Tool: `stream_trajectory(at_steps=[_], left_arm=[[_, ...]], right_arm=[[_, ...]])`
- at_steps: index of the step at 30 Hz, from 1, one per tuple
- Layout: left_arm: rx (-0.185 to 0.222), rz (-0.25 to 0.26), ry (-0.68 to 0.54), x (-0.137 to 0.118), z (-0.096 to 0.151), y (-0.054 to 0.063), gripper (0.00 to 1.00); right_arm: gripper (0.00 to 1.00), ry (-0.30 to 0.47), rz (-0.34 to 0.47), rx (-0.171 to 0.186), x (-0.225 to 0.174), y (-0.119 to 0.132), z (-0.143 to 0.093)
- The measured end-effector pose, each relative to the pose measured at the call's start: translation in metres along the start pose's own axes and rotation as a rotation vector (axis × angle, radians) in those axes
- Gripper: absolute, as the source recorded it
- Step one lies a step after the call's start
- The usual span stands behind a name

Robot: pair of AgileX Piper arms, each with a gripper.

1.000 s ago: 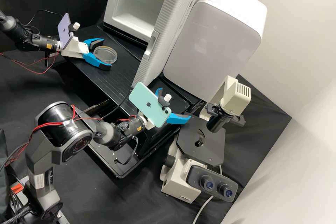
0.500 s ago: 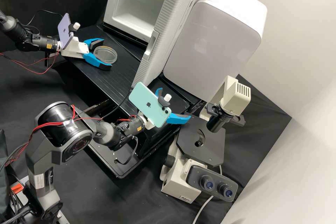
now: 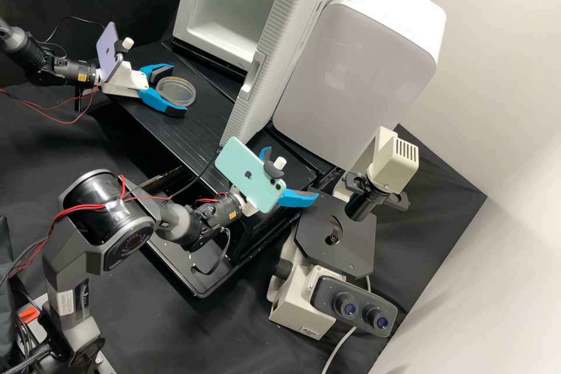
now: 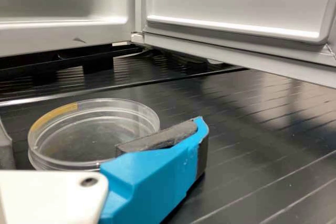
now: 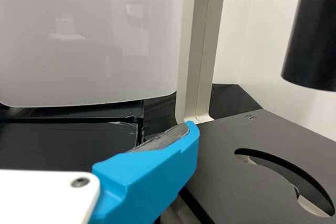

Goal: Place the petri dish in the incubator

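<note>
A clear round petri dish [image 3: 175,90] [image 4: 92,135] rests on the black ribbed bench in front of the white incubator [image 3: 225,3], whose door [image 3: 279,41] stands swung wide. My left gripper [image 3: 168,87] [image 4: 100,142] is open and low on the bench, one blue finger on each side of the dish; the near finger's pad [image 4: 157,137] is right beside the dish rim. Whether it touches is unclear. My right gripper [image 3: 290,178] is open and holds nothing, with its blue finger [image 5: 157,161] just over the edge of the microscope stage [image 5: 262,177].
A white microscope [image 3: 327,298] with a black stage [image 3: 336,239] stands at the front right. A large white housing [image 3: 356,64] rises behind it, beside the incubator door. Red wires trail from both arms. The incubator sill [image 4: 63,27] lies just past the dish.
</note>
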State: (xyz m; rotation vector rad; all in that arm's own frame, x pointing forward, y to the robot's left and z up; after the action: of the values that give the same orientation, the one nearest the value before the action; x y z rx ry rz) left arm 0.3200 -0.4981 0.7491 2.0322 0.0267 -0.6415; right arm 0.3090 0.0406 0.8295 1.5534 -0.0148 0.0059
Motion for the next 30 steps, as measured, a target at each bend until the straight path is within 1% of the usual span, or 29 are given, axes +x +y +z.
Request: stream_trajectory(at_steps=[18,30], left_arm=[[-0.009,0.005,0.008,0.0000,-0.0008,0.0005,0.00],[-0.033,0.020,0.031,-0.0001,-0.0028,0.0018,0.00]], right_arm=[[1.00,0.000,0.000,0.000,0.0000,0.0000,0.0000],[1.00,0.000,0.000,0.000,0.0000,0.0000,0.0000]])
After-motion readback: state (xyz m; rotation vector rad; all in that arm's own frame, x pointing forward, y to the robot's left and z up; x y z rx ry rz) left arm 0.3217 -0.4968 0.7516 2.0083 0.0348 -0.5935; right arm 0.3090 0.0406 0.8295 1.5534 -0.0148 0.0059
